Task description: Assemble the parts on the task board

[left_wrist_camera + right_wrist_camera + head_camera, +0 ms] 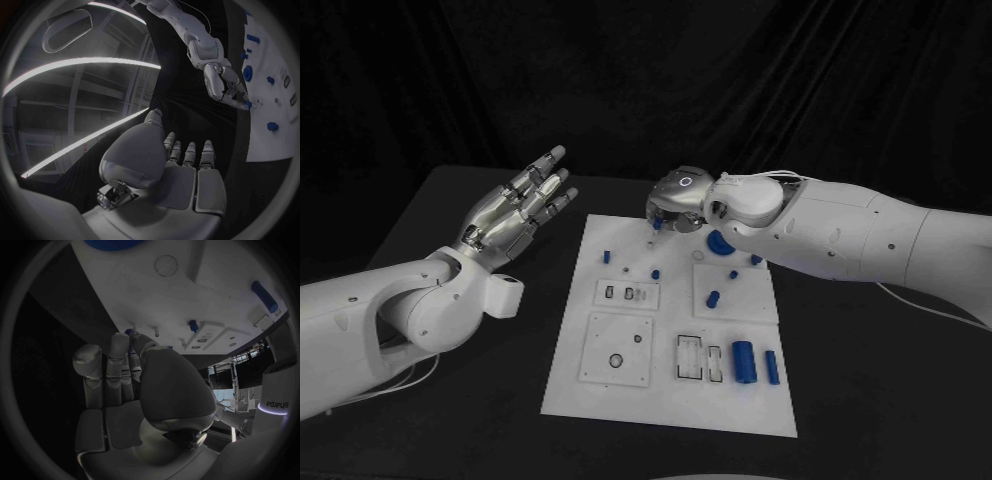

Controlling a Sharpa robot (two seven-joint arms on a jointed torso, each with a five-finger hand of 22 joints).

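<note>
The white task board [675, 400] lies in the middle of the table. My right hand [681, 203] hovers over the board's far edge and pinches a small blue part [656, 223] between thumb and fingertip. The right wrist view shows that hand [137, 385] with the blue part [129, 332] at its fingertips, just above the board [187, 295]. My left hand [519, 210] is raised off the board's left side, palm inward, fingers spread, holding nothing. From the left wrist, the left hand [181, 170] faces the right hand [225, 87].
Blue pegs stand on the board's far half [606, 256], [656, 272], [714, 298]. A round blue part [720, 241] sits by my right wrist. Two blue cylinders [744, 362], [772, 367] lie at the near right. Square inset plates [617, 350] occupy the near left.
</note>
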